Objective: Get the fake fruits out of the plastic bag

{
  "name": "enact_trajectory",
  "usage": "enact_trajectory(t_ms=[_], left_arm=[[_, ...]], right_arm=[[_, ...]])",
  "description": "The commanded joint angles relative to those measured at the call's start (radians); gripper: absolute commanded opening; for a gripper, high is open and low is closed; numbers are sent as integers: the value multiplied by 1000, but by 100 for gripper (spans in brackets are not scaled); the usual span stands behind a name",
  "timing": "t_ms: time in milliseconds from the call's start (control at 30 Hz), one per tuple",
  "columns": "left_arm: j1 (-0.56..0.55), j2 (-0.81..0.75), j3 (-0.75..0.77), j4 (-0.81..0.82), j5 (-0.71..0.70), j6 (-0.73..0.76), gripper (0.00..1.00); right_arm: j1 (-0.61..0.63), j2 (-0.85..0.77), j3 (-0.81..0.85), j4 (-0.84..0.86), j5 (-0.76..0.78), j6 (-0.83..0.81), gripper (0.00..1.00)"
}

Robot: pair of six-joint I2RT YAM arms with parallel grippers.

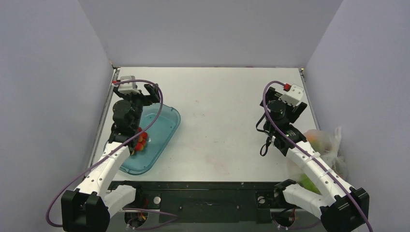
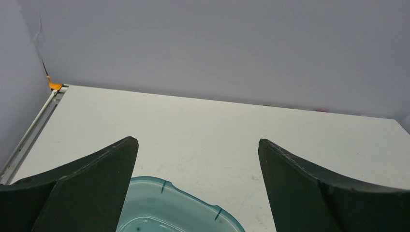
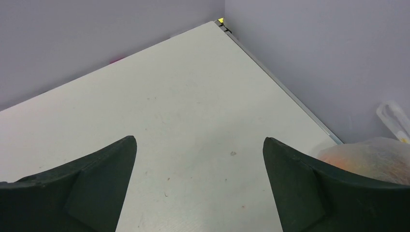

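Observation:
The plastic bag [image 1: 325, 145] lies crumpled at the table's right edge beside my right forearm. An orange-green fruit [image 1: 315, 139] shows through it, and a green fruit [image 1: 308, 182] shows lower down by the arm. The other fake fruits are hidden. My right gripper [image 1: 271, 93] is open and empty, raised over bare table to the left of and beyond the bag. In the right wrist view [image 3: 199, 142] the bag [image 3: 374, 153] sits behind the right finger. My left gripper [image 1: 150, 92] is open and empty above the far end of the teal tray; the left wrist view [image 2: 198, 145] shows the same.
A translucent teal-blue oval tray [image 1: 164, 126] lies at the left and holds a cluster of small red berries [image 1: 140, 140]. Its far rim [image 2: 193, 200] shows between my left fingers. Grey walls close the table on the left, back and right.

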Motion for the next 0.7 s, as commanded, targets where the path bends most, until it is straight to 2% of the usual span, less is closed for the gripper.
enact_trajectory(t_ms=[0, 367, 433, 500, 633, 667], left_arm=[[-2, -2, 42, 58, 37, 11, 94], [8, 27, 63, 49, 97, -28, 94], [8, 28, 65, 46, 99, -31, 94], [8, 30, 65, 47, 103, -36, 94], [12, 31, 67, 47, 107, -46, 94], [13, 31, 66, 47, 108, -49, 94]], right_arm=[[3, -2, 8, 14, 32, 84, 100], [-1, 49, 32, -206, 110, 228, 100], [-11, 52, 34, -274, 148, 310, 100], [-36, 60, 45, -378, 188, 482, 100], [-141, 96, 82, -645, 198, 778, 100], [-182, 112, 84, -673, 190, 805, 100]])
